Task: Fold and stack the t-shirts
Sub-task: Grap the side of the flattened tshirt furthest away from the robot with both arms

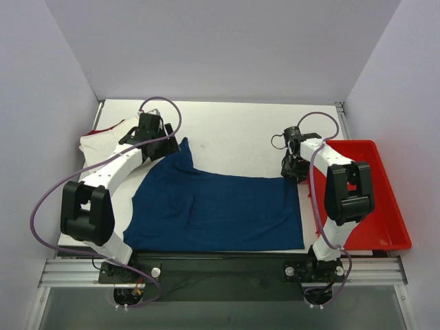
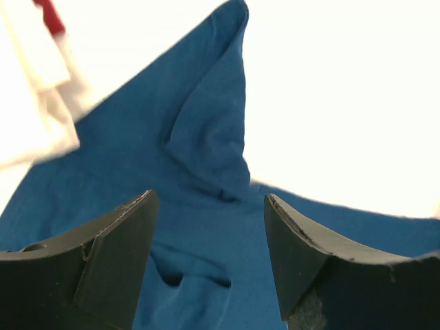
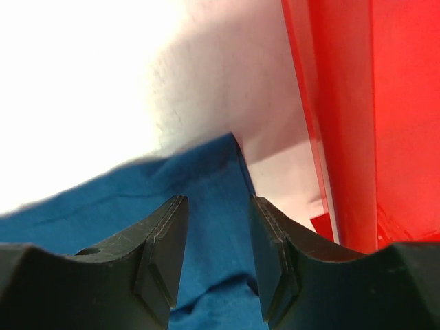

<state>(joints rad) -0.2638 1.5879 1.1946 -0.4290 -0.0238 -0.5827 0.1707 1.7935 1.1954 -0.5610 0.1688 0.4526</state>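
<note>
1. The blue shirt (image 1: pixel 220 210) lies spread over the near half of the worktop (image 1: pixel 234 130). Its bottom hem runs along the near edge, and one pointed flap of cloth reaches up toward the far-left corner.
2. The white shirt (image 1: pixel 103 144), showing a strip of red trim, sits bunched against the left edge near the far-left corner. The left arm partly covers it, and it touches the blue shirt's upper left side.
3. The left gripper (image 2: pixel 208 199) hangs over the blue shirt's pointed flap (image 2: pixel 206 130) with its jaws spread wide. There is nothing between them, and rumpled blue cloth shows below the gap. The white shirt (image 2: pixel 34 103) lies just off to one side in the wrist view.
4. The right gripper (image 3: pixel 218 201) is poised at the blue shirt's far-right corner (image 3: pixel 103 213). Its jaws are partly open and straddle the cloth edge, not closed on it. Whether the fingertips touch the fabric cannot be told.
5. A red tray (image 1: pixel 395 206) stands along the right edge of the worktop. In the right wrist view its wall (image 3: pixel 344 103) is just beside the shirt corner, with a narrow strip of bare worktop between them.
</note>
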